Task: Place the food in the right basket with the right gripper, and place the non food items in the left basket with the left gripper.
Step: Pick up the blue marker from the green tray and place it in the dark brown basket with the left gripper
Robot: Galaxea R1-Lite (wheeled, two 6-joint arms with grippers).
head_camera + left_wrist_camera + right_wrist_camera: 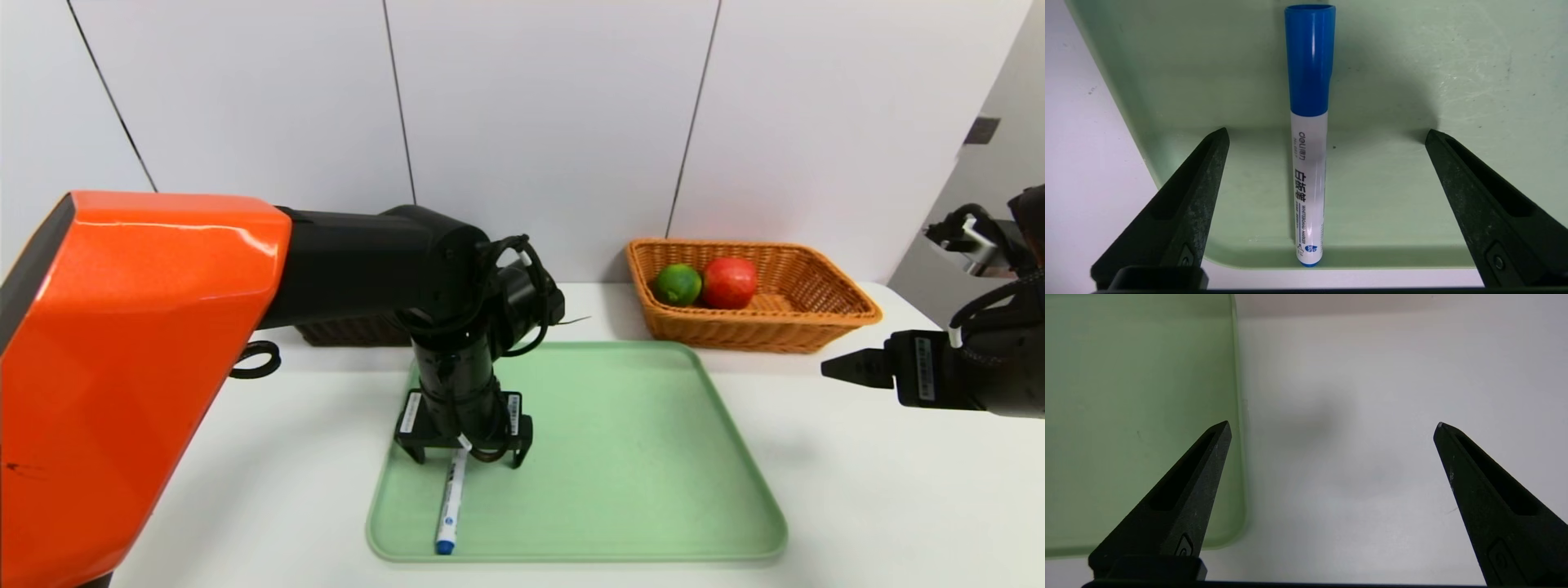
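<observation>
Blue-capped marker (1309,163) lies on tray (653,457), left gripper (464,453) spread wide astride it for pickup; right gripper (1331,428) idle, also spread.

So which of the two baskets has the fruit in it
The orange basket on the right: the lime and apple sit inside. The dark basket is mostly hidden behind the left arm.
</observation>
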